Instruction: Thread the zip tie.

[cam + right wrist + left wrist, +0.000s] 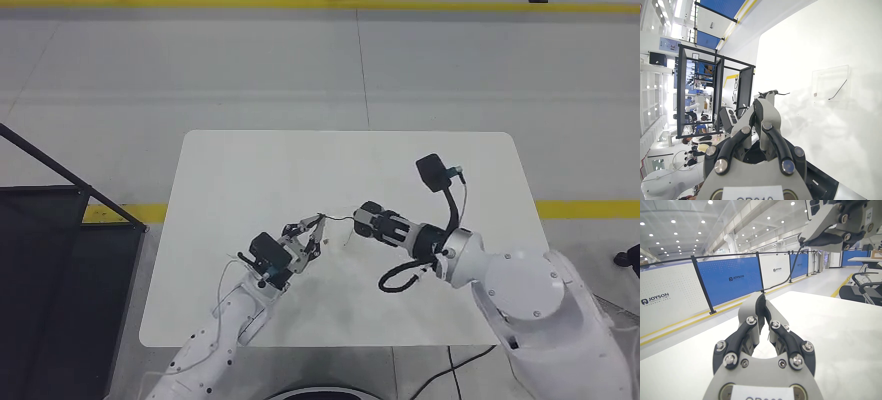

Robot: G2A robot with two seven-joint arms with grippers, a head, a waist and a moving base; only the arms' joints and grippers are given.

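A thin black zip tie (335, 216) spans the small gap between both grippers above the middle of the white table (250, 170). My left gripper (318, 220) is shut on one end of it; in the left wrist view the strap (791, 273) rises from the left gripper (762, 294) in a curve to the right gripper (803, 242), which pinches the other end. In the right wrist view the right gripper (763, 95) is shut, and a short tail of the zip tie (783, 93) sticks out past the left gripper's tips.
A clear square sheet (831, 75) lies flat on the table below the grippers, with a thin dark curved line (838, 91) on it. A black frame stand (40, 230) is off the table's left side. Wide bare tabletop (450, 160) lies behind the grippers.
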